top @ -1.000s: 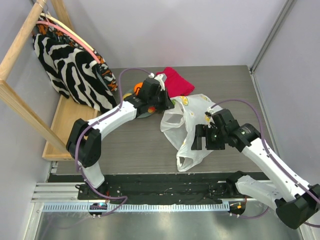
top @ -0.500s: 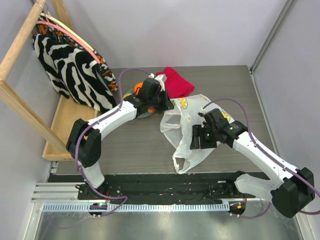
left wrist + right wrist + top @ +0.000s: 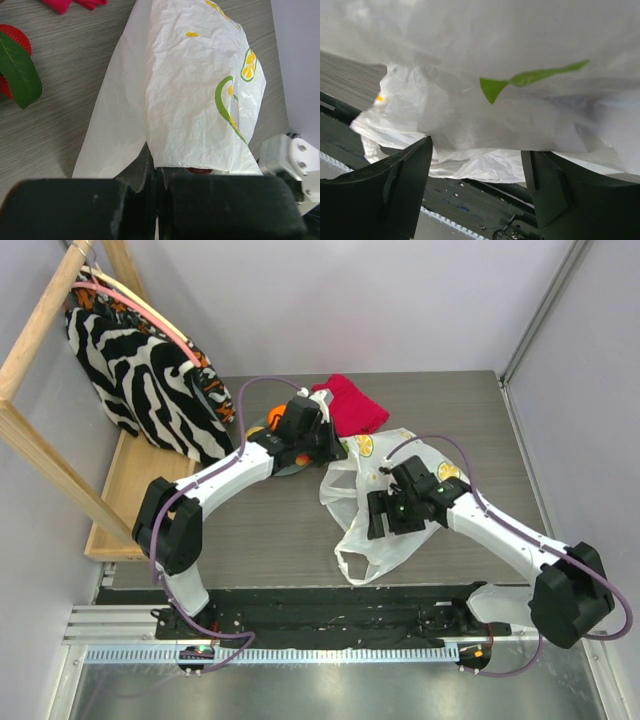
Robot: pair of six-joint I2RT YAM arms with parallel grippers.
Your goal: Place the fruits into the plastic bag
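While the top camera looks down: fruits (image 3: pixel 272 420) sit at 10 o'clock from the bag (image 3: pixel 362 472), partly hidden; the bag's long axis runs from 1 to 7 o'clock.
Nearer arm: left gripper (image 3: pixel 335 450) is just beside the fruits; right gripper (image 3: pixel 374 516) hangs over the bag's middle, well apart from them.
Left wrist: left gripper (image 3: pixel 156 175) is fully closed, pinching the bag's (image 3: pixel 200 90) edge; a red fruit (image 3: pixel 16 36) with a leaf lies at 10 o'clock.
Right wrist: right gripper (image 3: pixel 476 150) is spread wide, gripping nothing; bag (image 3: pixel 495 40) film hangs across the gap.
Next move: probably hinges on opening the bag's mouth toward 10 o'clock.
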